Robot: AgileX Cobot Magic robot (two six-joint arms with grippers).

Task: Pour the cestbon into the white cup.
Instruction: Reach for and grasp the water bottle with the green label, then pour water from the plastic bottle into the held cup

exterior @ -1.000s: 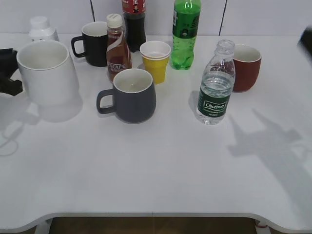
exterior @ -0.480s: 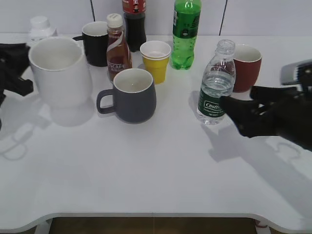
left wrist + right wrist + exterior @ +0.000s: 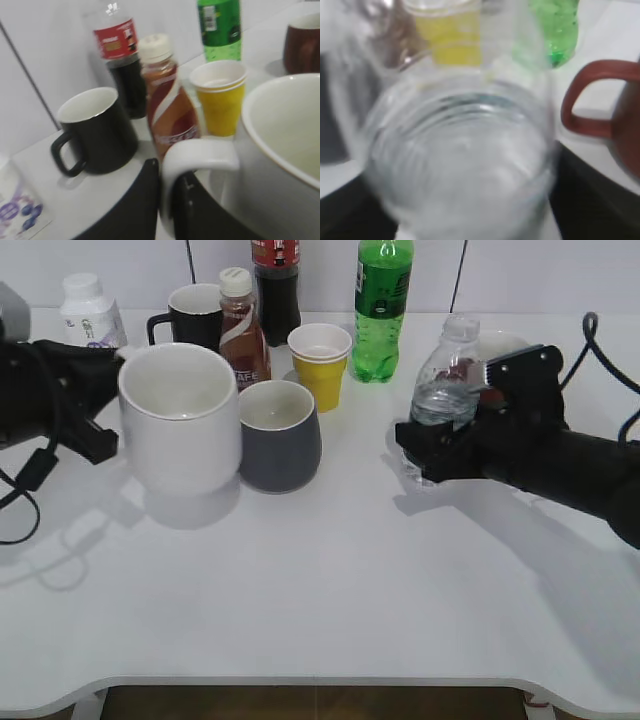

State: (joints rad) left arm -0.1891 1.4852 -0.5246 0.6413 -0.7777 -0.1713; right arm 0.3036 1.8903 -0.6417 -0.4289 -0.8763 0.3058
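Observation:
The white cup hangs in my left gripper, just above the table left of centre. In the left wrist view the gripper is shut on the cup's handle, one black finger either side. The cestbon stands at the right, its label hidden by my right gripper, which is closing around its body. In the right wrist view the clear bottle fills the blurred frame, with dark fingers against its sides.
A dark grey mug sits just to the right of the white cup. Behind stand a yellow paper cup, brown coffee bottle, black mug, cola bottle and green soda bottle. A red-brown mug stands beside the cestbon.
My left gripper has carried the white cup rightward to just left of the grey mug. My right gripper came in from the right and is closing around the cestbon.

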